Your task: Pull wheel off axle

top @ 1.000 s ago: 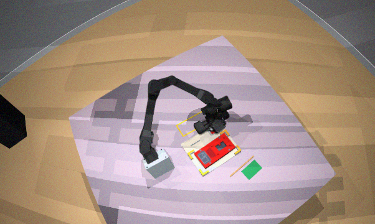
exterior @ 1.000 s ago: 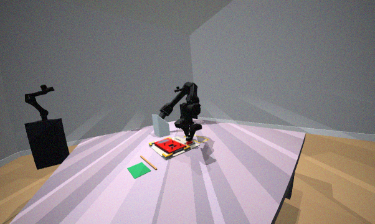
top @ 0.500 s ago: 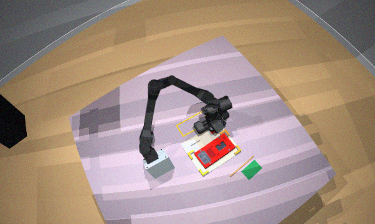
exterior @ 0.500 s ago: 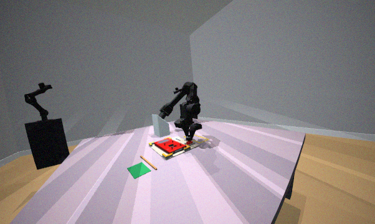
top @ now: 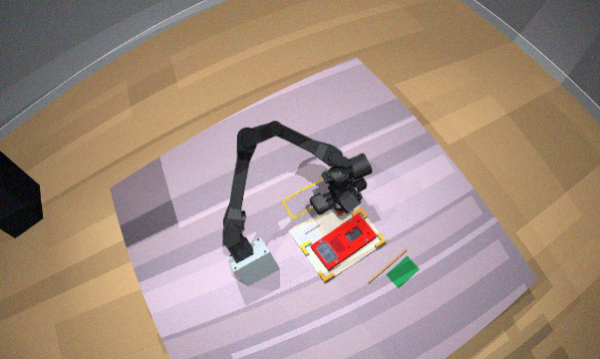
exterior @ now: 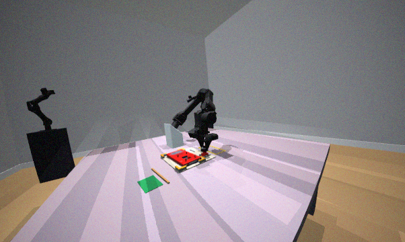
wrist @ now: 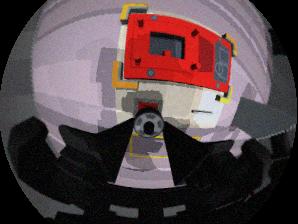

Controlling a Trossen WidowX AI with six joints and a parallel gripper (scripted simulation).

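Wrist view: wheel on axle, between gripper's fingers.

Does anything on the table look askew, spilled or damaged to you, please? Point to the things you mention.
Nothing plainly stands out. The red panel [top: 341,243] [exterior: 179,158] [wrist: 192,50] sits between its yellow corner brackets, and the wheel is between the fingers. I see no spill or damage, though the fingers partly hide the wheel.
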